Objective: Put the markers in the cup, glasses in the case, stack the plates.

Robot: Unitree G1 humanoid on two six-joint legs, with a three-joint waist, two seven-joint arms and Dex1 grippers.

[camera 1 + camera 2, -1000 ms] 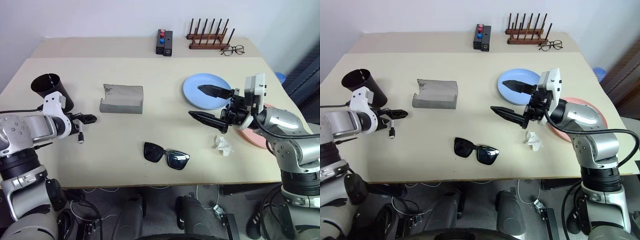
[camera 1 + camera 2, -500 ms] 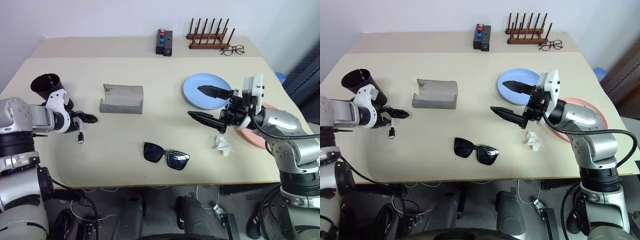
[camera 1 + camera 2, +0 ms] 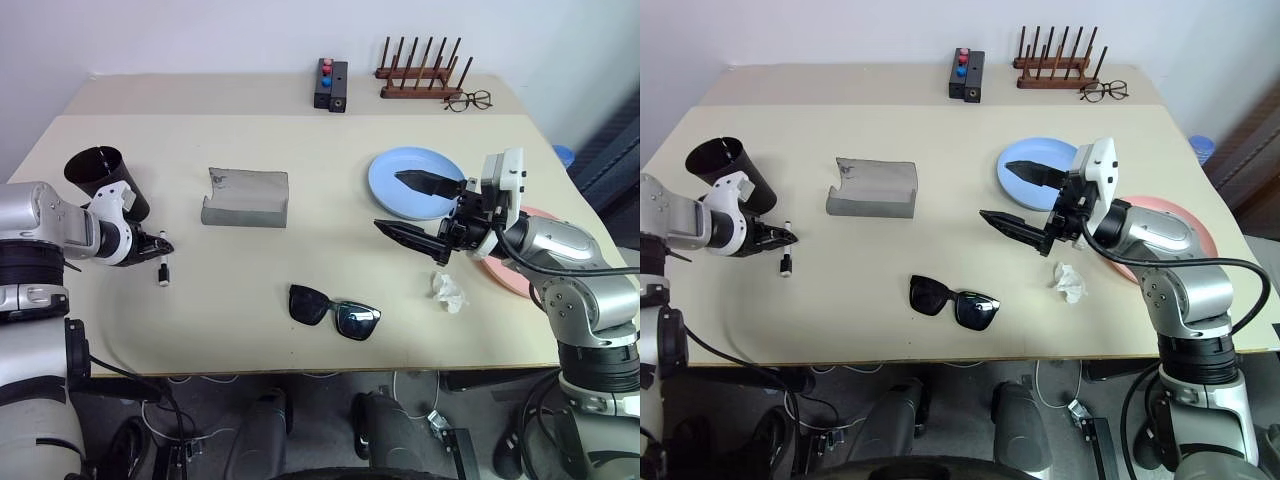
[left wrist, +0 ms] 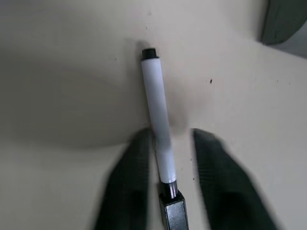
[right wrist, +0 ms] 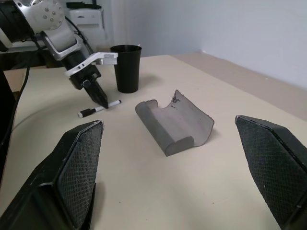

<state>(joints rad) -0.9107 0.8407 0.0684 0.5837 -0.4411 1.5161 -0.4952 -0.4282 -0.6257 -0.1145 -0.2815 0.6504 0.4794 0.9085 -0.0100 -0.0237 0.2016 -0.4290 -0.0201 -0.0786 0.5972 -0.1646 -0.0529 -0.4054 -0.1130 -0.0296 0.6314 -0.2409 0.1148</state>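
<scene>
A white marker [image 3: 162,270] with black ends lies on the table in front of the black cup [image 3: 100,172]. My left gripper [image 3: 162,245] points down at the marker's middle and is partly open around it; in the left wrist view its fingers [image 4: 129,182] flank the marker [image 4: 157,110]. The grey case [image 3: 245,197] lies open mid-table, and the black sunglasses [image 3: 335,312] rest near the front edge. My right gripper [image 3: 388,201] hovers open over the near side of the blue plate [image 3: 395,165]. The pink plate [image 3: 1170,225] lies partly under the right arm.
A crumpled white paper [image 3: 447,290] lies beside the right arm. At the back stand a black box with red and blue knobs [image 3: 330,85], a wooden rack [image 3: 420,75] and thin-rimmed spectacles [image 3: 468,100].
My left gripper has tipped downward onto the white marker and its fingers are still open. The right arm has held still.
</scene>
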